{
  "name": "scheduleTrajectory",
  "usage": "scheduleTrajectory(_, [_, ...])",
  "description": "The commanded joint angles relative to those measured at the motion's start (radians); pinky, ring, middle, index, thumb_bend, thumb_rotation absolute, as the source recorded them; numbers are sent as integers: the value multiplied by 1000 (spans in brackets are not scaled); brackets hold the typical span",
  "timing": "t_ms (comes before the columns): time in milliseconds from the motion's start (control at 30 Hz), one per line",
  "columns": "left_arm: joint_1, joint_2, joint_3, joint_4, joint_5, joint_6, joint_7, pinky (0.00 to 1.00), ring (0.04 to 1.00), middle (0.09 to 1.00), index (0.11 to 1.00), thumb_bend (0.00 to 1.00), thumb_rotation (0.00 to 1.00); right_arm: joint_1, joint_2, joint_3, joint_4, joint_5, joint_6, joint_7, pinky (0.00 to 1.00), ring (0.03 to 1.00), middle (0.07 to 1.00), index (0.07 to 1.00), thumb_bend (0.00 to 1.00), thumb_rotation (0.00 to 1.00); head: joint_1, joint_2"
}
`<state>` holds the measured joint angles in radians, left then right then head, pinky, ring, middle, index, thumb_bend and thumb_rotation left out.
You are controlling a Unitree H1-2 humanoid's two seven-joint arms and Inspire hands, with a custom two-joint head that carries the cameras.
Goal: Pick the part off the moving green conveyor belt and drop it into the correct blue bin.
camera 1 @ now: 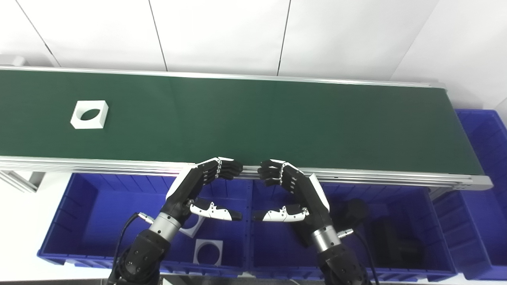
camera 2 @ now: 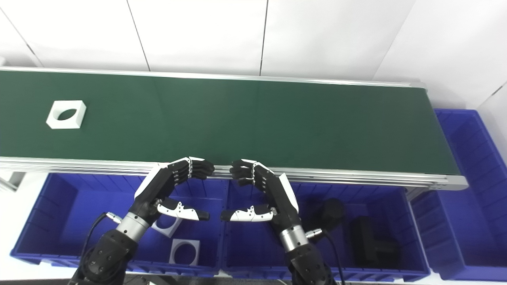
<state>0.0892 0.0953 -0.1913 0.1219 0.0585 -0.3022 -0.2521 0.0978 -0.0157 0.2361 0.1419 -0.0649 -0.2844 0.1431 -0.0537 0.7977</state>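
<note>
1. Fingers [camera 1: 222,168] of both hands are held curled and apart, gripping nothing.
2. White part [camera 1: 90,114] is seen at upper left on the conveyor belt [camera 1: 277,118].
3. Mistimed reaching may let it be missed.

Both arms rise from the bottom edge to the lower centre of the frame. The left hand [camera 1: 198,188] and right hand [camera 1: 295,192] face each other, fingers curled inward, thumbs pointing toward one another, holding nothing.
</note>
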Motion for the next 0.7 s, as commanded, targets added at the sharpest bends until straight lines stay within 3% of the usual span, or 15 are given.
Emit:
scheduleTrajectory(0, [-17, 3, 0, -12, 1, -34, 7, 694, 705, 710, 677, 982, 123, -13, 12, 1, -19, 7, -47, 2, 634, 693, 704, 718, 836, 4, 0, 1])
scheduleTrajectory(200, [-21, 2, -1, 12, 1, -57, 9, 675, 697, 707, 673, 977, 130, -14, 9, 1, -4, 3, -62, 2, 640, 696, 709, 718, 837, 18, 17, -21])
scheduleTrajectory(333, [-29, -1, -8, 69, 19, -113, 16, 661, 686, 700, 676, 967, 145, -15, 2, -3, 30, -2, -101, -2, 644, 699, 719, 715, 838, 18, 59, -61])
scheduleTrajectory(467, [-40, -7, -16, 134, 45, -161, 34, 670, 685, 696, 674, 962, 161, -15, -6, -8, 65, -3, -132, -2, 637, 699, 723, 717, 837, 2, 104, -124])
scheduleTrajectory(667, [-55, -10, -44, 199, 60, -168, 71, 651, 680, 694, 665, 951, 151, -25, -14, -15, 131, 5, -183, -4, 628, 692, 715, 712, 834, 0, 151, -204])
